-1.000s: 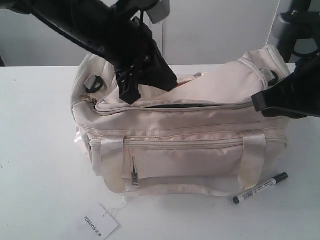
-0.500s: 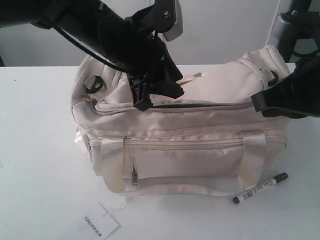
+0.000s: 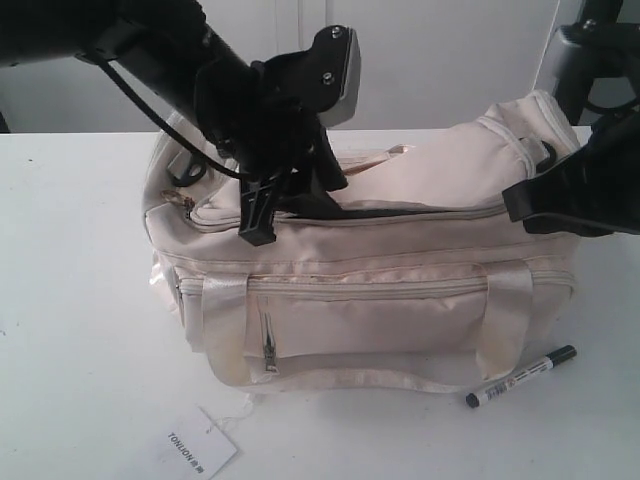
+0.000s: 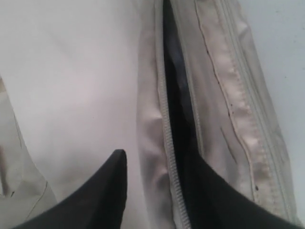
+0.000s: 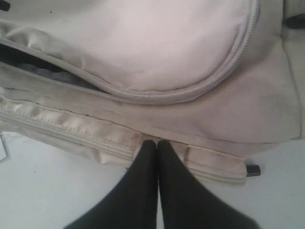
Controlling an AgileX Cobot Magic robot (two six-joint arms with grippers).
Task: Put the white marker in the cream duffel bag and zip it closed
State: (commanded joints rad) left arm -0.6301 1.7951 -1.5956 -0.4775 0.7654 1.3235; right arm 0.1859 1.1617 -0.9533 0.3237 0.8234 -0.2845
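Observation:
The cream duffel bag (image 3: 380, 300) lies on the white table, its curved top zipper (image 4: 164, 119) open onto dark lining. My left gripper (image 3: 285, 215) is open over that zipper. In the left wrist view (image 4: 157, 162), one finger rests on the top flap and the other is in the dark opening, with the flap's zipper edge between them. The white marker (image 3: 520, 377) lies on the table by the bag's front right corner. Its black end (image 5: 253, 170) peeks out from under the bag. My right gripper (image 3: 515, 203) is shut and empty at the bag's right end (image 5: 157, 142), just above the side seam.
A white paper tag (image 3: 200, 442) printed TONLION lies on the table in front of the bag's left corner. The gold ring pull (image 3: 185, 203) sits at the left end of the top zipper. A satin strap (image 3: 225, 320) hangs over the bag's front pocket.
My left gripper has turned and dropped lower onto the bag's top zipper, and the gap there shows a little wider. The right gripper, bag and marker have stayed put.

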